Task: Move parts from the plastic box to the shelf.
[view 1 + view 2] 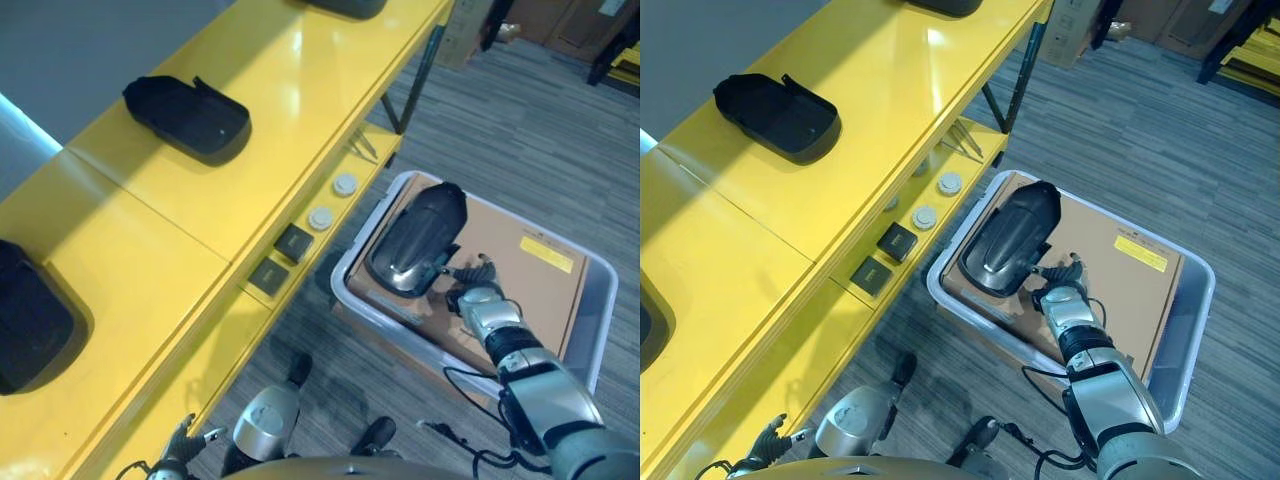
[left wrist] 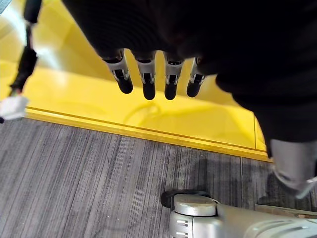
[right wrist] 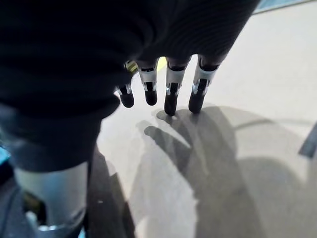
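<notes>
A long black moulded part (image 1: pixel 418 238) lies on brown cardboard (image 1: pixel 530 290) inside the translucent plastic box (image 1: pixel 598 330) on the floor. My right hand (image 1: pixel 480 300) reaches into the box just beside the part's near right end. Its fingers (image 3: pixel 171 91) are straight over the cardboard and hold nothing; I cannot tell whether they touch the part. The yellow shelf (image 1: pixel 250 150) runs along the left and carries a black part (image 1: pixel 188 118) on its top board. My left hand (image 1: pixel 183 445) hangs low by the shelf's front edge, fingers (image 2: pixel 148 82) straight and empty.
Another black part (image 1: pixel 30 320) sits at the shelf's near left, and one more (image 1: pixel 345 6) at the far end. On the lower board lie four white discs (image 1: pixel 333 200) and two small black squares (image 1: pixel 282 258). Grey carpet surrounds the box.
</notes>
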You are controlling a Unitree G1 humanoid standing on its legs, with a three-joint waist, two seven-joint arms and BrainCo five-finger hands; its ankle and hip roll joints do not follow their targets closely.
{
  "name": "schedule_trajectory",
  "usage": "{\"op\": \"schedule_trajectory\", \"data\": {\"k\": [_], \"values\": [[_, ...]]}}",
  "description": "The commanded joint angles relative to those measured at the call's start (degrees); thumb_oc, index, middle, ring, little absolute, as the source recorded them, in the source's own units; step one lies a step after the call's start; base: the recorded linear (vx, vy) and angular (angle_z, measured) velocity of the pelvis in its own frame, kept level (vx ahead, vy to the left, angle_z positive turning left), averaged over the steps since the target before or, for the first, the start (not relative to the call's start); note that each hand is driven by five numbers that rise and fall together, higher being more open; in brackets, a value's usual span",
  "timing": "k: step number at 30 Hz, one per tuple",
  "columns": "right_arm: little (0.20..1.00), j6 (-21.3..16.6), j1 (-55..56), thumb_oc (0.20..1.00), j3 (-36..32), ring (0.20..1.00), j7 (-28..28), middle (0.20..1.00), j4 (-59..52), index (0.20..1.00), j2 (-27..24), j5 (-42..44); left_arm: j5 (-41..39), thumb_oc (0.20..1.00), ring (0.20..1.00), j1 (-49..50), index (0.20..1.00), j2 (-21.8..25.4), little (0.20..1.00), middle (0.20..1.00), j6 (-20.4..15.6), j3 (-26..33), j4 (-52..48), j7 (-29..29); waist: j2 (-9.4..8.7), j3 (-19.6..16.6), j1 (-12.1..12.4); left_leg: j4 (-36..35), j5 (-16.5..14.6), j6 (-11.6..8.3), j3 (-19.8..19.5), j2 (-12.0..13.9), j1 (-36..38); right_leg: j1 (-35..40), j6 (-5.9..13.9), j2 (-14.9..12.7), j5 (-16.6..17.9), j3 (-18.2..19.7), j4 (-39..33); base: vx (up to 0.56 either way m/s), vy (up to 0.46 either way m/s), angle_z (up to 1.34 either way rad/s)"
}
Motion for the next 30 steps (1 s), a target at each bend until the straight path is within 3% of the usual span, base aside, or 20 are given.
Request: {"op": "schedule_trajectory", "data": {"k": [1, 14, 15, 17, 30], "values": [[1.000, 1.66, 0.57, 1.000, 4.79, 1.000, 2.33, 1.000, 3.62, 1.000, -4.46, -5.24, -0.76, 1.000, 1.000, -0.66, 1.000, 2.35, 1.000, 1.000, -1.49, -2.05, 0.09, 0.13, -0.05, -1.59, 1.51, 1.17, -3.86, -1.35, -1.79, 2.22, -3.26, -4.27, 1.96, -3.49, -4.69, 4.03, 7.74, -0.03, 0.000, 0.07], [1.000, -0.02, -1.45, 1.000, 6.75, 1.000, 1.84, 1.000, 6.11, 1.000, -4.78, -1.69, -3.69, 1.000, 1.000, -2.70, 1.000, 4.14, 1.000, 1.000, -1.97, -3.61, -0.78, -0.17, -0.05, 0.93, 2.34, 2.87, -3.65, -0.62, -3.42, 0.67, -6.81, -7.94, 1.97, -3.42, -4.76, 4.33, 9.92, -0.05, 0.007, 0.11], [0.529, -0.59, -1.73, 0.529, 6.62, 0.529, 1.93, 0.529, 6.24, 0.529, -4.99, -0.91, -3.86, 1.000, 1.000, -2.79, 1.000, 4.25, 1.000, 1.000, -2.22, -3.72, -0.91, -0.11, -0.03, 1.26, 2.42, 3.12, -3.66, -0.55, -3.51, 0.52, -7.07, -8.21, 1.97, -3.42, -4.78, 4.32, 10.19, -0.03, 0.001, 0.07], [0.200, -0.53, -2.05, 0.200, 6.28, 0.200, 2.34, 0.200, 5.93, 0.200, -5.21, -1.17, -4.02, 1.000, 1.000, -2.71, 1.000, 4.32, 1.000, 1.000, -2.48, -3.75, -1.05, 0.10, -0.05, 1.46, 2.43, 3.32, -3.73, -0.54, -3.55, 0.37, -7.24, -8.40, 1.98, -3.37, -4.84, 4.45, 10.36, -0.02, 0.002, 0.04], [0.200, -1.44, -1.39, 0.200, 4.29, 0.200, 1.48, 0.200, 5.82, 0.200, -7.31, 1.07, -3.88, 1.000, 1.000, -2.19, 1.000, 5.20, 1.000, 1.000, -4.22, -3.75, -2.45, 0.78, -0.11, 2.11, 1.99, 3.57, -3.81, -0.41, -3.00, 0.15, -7.29, -8.65, 2.17, -3.13, -4.85, 4.73, 10.70, 0.00, -0.007, 0.00]]}}
